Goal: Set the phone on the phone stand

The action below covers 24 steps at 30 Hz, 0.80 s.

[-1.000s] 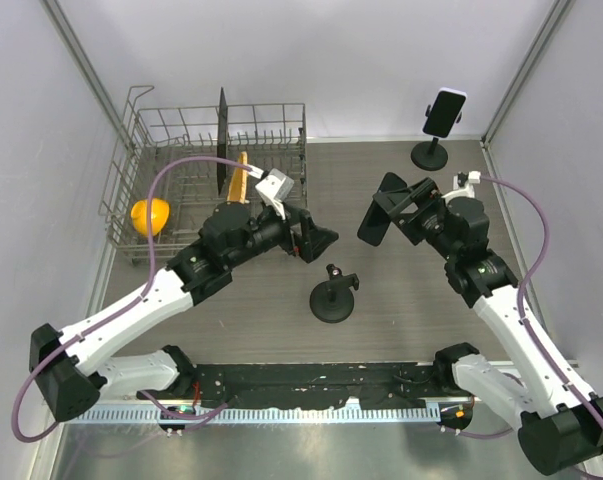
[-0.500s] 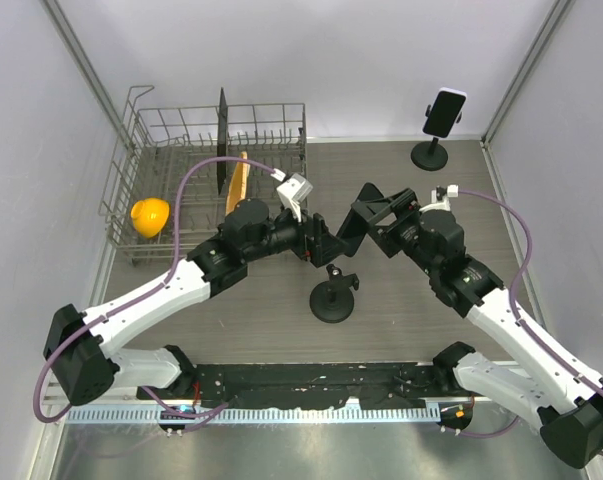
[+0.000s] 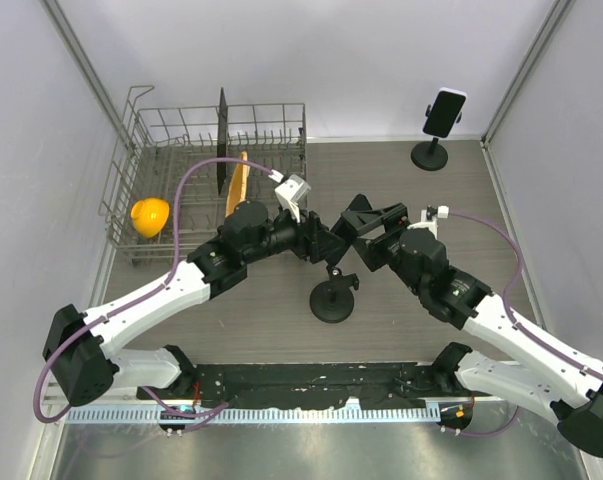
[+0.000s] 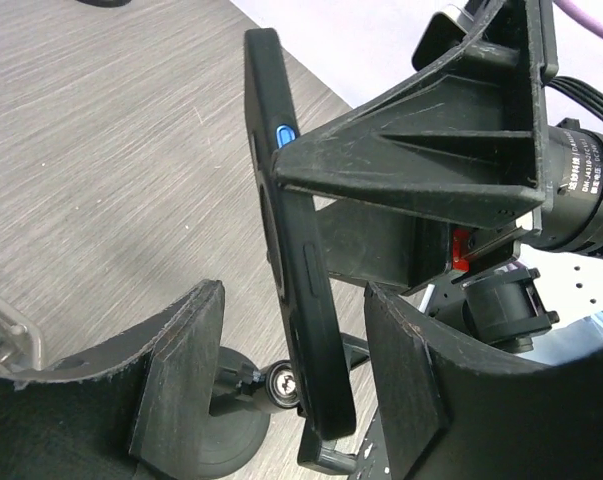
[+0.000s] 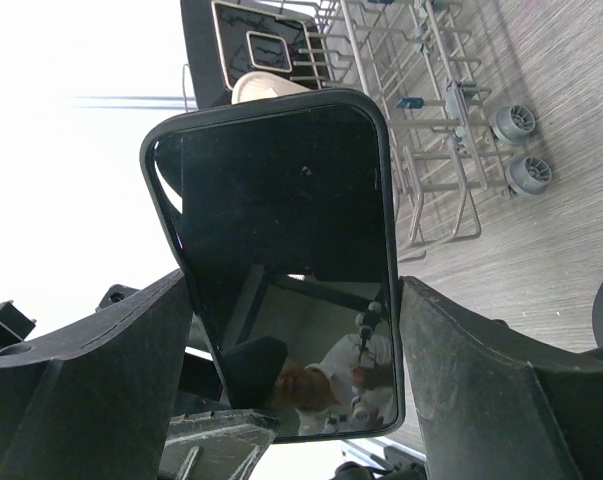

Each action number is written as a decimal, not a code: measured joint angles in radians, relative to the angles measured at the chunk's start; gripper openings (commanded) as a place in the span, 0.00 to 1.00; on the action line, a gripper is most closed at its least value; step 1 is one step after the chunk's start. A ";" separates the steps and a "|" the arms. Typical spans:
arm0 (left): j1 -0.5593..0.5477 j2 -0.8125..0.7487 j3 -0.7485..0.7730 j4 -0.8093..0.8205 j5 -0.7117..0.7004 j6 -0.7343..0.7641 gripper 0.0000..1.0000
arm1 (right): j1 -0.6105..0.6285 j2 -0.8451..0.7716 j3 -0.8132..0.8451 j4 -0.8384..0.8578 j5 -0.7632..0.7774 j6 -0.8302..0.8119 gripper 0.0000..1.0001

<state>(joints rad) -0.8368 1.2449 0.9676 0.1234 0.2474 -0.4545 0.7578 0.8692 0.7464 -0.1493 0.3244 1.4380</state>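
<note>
– Right claw (image 5: 291, 350) first: what have you got in it?
– It is clamped on the black slab phone with the glossy dark screen (image 5: 281, 250), held in the air at the centre of the overhead frame. Your left claw (image 4: 296, 380) stands spread to either side of the phone's edge, both fingers apart from it.
– And the stand?
– The black round-based phone stand (image 3: 332, 300) sits bare on the grey wood-grain table (image 3: 271, 320), just below the two claws in that frame.
– How far along are you, then?
– The lift is done, I'd judge; seating the phone is all that is left. It touches no stand yet. You look set for a handover, or a straight lowering onto the cradle.
</note>
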 measured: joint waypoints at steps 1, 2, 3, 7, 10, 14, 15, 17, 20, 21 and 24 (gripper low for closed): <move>0.000 -0.002 0.000 0.001 -0.003 0.001 0.62 | 0.002 -0.004 -0.003 0.000 0.006 0.006 0.00; 0.000 -0.004 0.000 0.001 -0.005 0.001 0.62 | 0.006 -0.012 -0.006 0.000 0.017 0.015 0.00; 0.000 -0.005 0.000 0.001 -0.005 0.002 0.59 | 0.010 -0.019 -0.008 0.000 0.029 0.023 0.00; -0.005 -0.005 0.000 0.000 -0.005 0.003 0.33 | 0.025 -0.037 -0.018 0.021 0.063 0.051 0.00; -0.013 -0.004 0.000 -0.003 -0.005 0.019 0.13 | 0.038 -0.040 -0.029 0.037 0.076 0.064 0.02; -0.014 -0.004 0.001 -0.024 -0.021 0.061 0.00 | 0.042 -0.040 -0.043 0.043 0.077 0.067 0.34; -0.015 -0.004 0.001 -0.029 -0.023 0.064 0.00 | 0.043 -0.040 -0.047 0.047 0.076 0.065 0.49; -0.016 -0.005 0.001 -0.034 -0.036 0.070 0.00 | 0.043 -0.040 -0.053 0.057 0.074 0.051 0.66; -0.020 -0.011 0.001 -0.042 -0.054 0.073 0.00 | 0.043 -0.040 -0.052 0.067 0.067 0.004 0.87; -0.022 -0.016 0.001 -0.051 -0.059 0.074 0.00 | 0.043 -0.040 -0.048 0.064 0.063 -0.030 0.93; -0.024 -0.029 0.001 -0.077 -0.078 0.075 0.00 | 0.045 -0.055 -0.036 0.032 0.048 -0.152 0.95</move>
<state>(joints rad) -0.8604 1.2156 0.9684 0.0460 0.1696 -0.3798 0.8032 0.8143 0.7105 -0.1173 0.3721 1.2861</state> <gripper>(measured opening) 0.180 0.929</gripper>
